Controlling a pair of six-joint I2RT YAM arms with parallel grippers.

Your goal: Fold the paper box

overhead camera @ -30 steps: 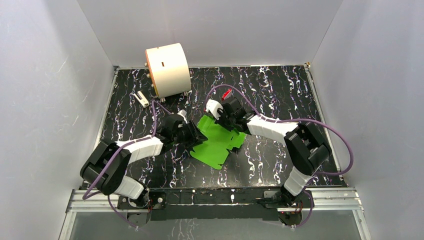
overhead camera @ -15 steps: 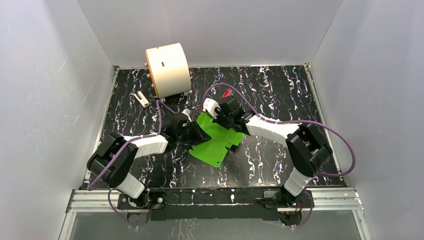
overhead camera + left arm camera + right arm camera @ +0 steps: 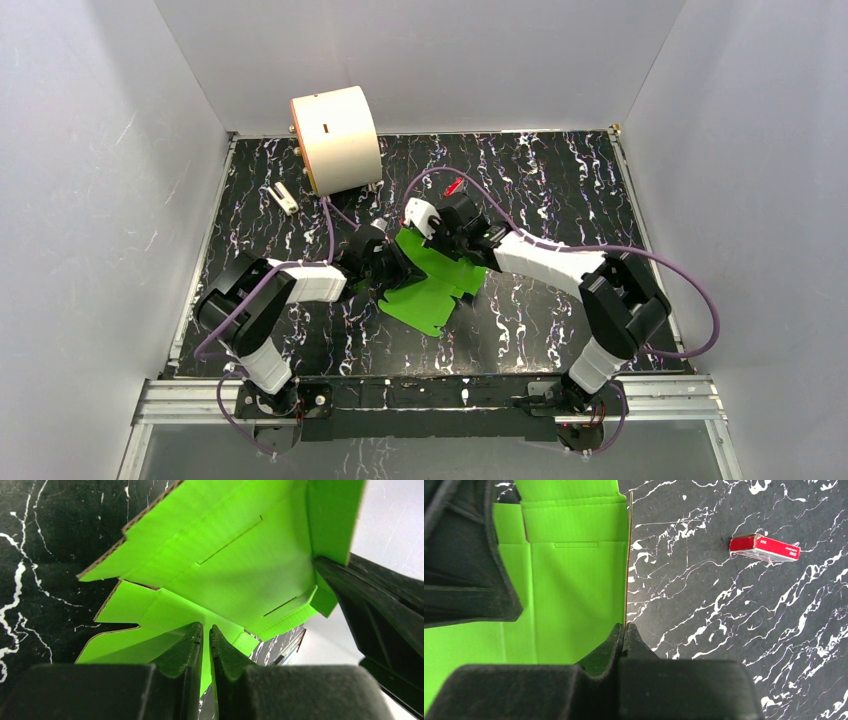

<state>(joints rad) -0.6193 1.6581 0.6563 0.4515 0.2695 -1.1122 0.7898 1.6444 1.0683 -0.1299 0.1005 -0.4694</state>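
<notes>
**Update: left claw [image 3: 206, 630] nearly shut**

The left claw has squeezed nearly shut above the paper box [image 3: 432, 285], which sits between the two arms. The right claw [image 3: 624, 627] stays clamped on its far edge (hasn't budged). Only one side is held so far.

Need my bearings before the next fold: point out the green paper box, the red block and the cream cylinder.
paper box [image 3: 432, 285]: overhead view, middle of the green sheet.
red block [image 3: 764, 548]: right wrist view, its red face.
cream cylinder [image 3: 345, 150]: overhead view, its curved side.
</notes>
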